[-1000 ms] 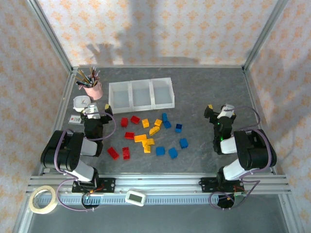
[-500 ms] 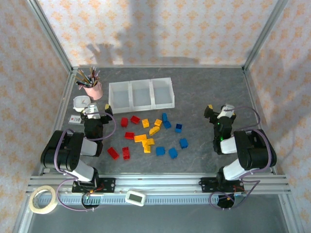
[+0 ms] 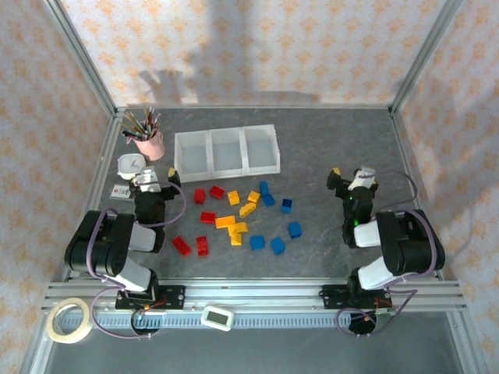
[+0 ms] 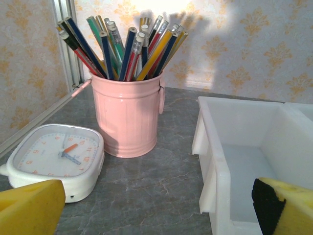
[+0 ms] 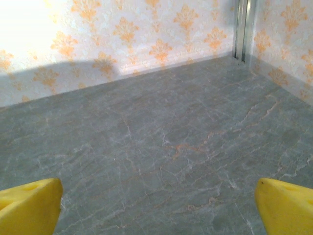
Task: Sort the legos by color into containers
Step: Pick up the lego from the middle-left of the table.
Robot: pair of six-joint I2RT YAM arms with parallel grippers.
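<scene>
Red legos point(image 3: 207, 217), yellow legos point(image 3: 228, 222) and blue legos point(image 3: 277, 245) lie scattered on the grey table between the two arms. The containers point(image 3: 226, 134), three joined translucent white bins, stand behind them; all three look empty. Their left bin point(image 4: 215, 147) is near my left gripper point(image 4: 156, 215), which is open with nothing between its yellow fingers point(image 4: 29, 205). From above, my left gripper point(image 3: 156, 175) rests left of the legos and my right gripper point(image 3: 352, 174) rests to their right. My right gripper point(image 5: 159, 210) is open over bare table.
A pink cup of pencils point(image 4: 128, 115) and a white clock point(image 4: 51, 156) stand left of the containers. A small card point(image 3: 121, 191) lies by the left arm. A tape roll point(image 3: 69, 320) and a white timer point(image 3: 217, 316) sit on the front rail.
</scene>
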